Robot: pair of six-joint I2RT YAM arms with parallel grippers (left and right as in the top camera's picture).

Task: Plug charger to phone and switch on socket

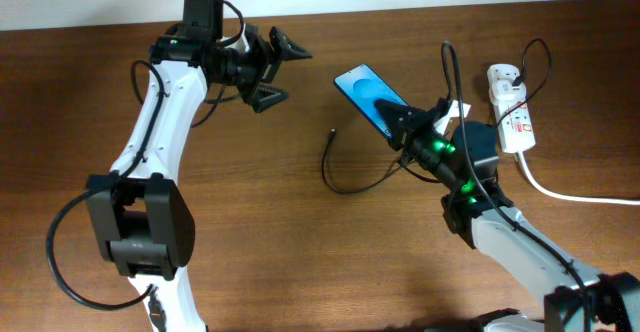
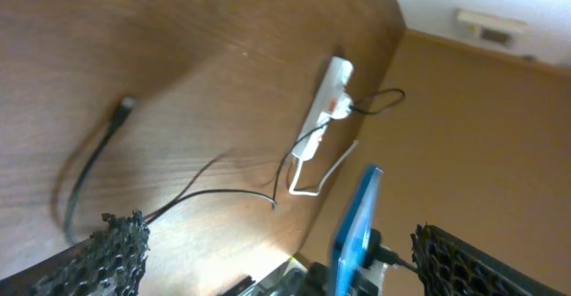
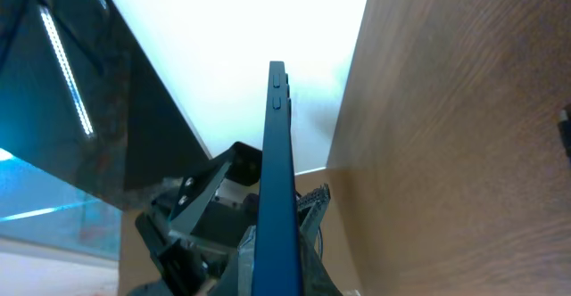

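Right now your right gripper (image 1: pixel 402 122) is clamped on the near-right end of the slim rectangular smartphone with the bright blue screen (image 1: pixel 365 90). It seems to hold the phone raised off the brown wooden table (image 1: pixel 300 262), probably so the free short end is presented for your left gripper to take. The phone's long axis runs diagonally, and its free end points far-left, toward your left gripper (image 1: pixel 283 72). From the right wrist you see it edge-on, a thin blue blade between the fingers. You cannot tell from these views which end carries the port.

Your left gripper hangs over the far-left part of the table with its jaws spread wide and nothing between them, likely ready to take the phone.

The long thin black charger cable (image 1: pixel 345 184) lies loose on the table between the two arms. Its small plug tip (image 1: pixel 332 132) points far, just left of the phone.

The small white power strip with red switch marks (image 1: pixel 512 112) sits at the far right, its length running far to near.
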